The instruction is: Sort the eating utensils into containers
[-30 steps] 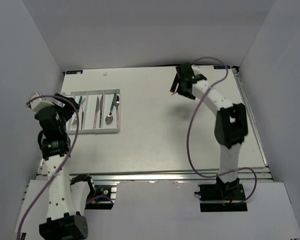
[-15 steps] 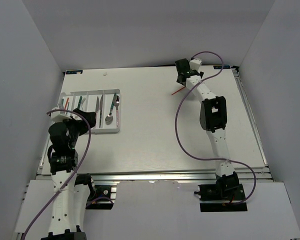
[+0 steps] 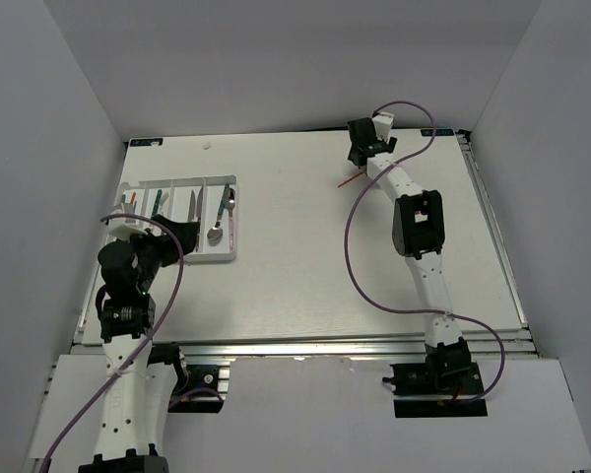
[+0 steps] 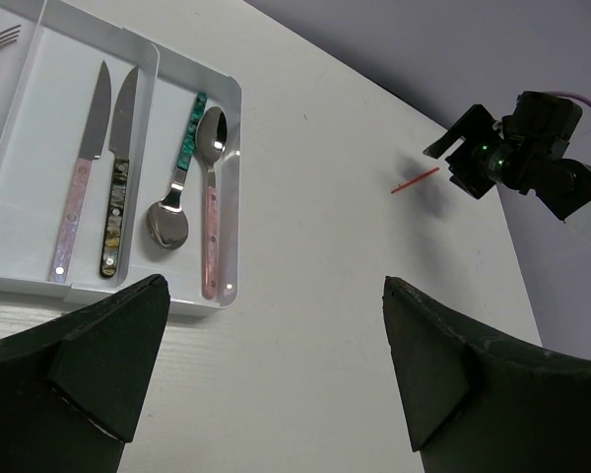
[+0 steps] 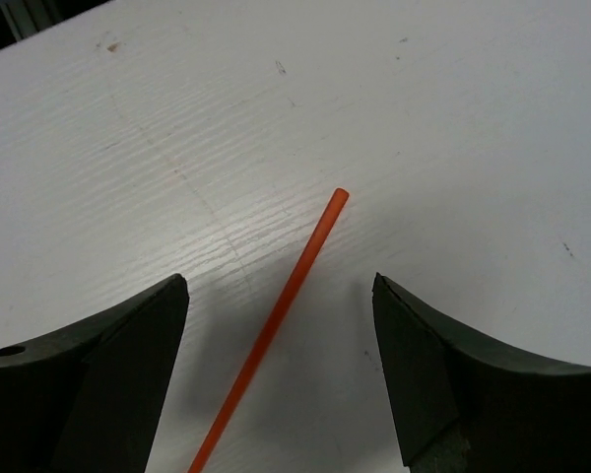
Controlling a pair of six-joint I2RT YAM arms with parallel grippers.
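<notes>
Hovering at the bench's (image 3: 305, 227) far edge, the spread right hand (image 5: 276, 305) straddles the thin red chopstick (image 5: 300, 264) lengthwise.

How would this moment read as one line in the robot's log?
right hand: open, over red chopstick lying on table | left hand: open, empty, near tray | tray: holds knives, spoons
</notes>
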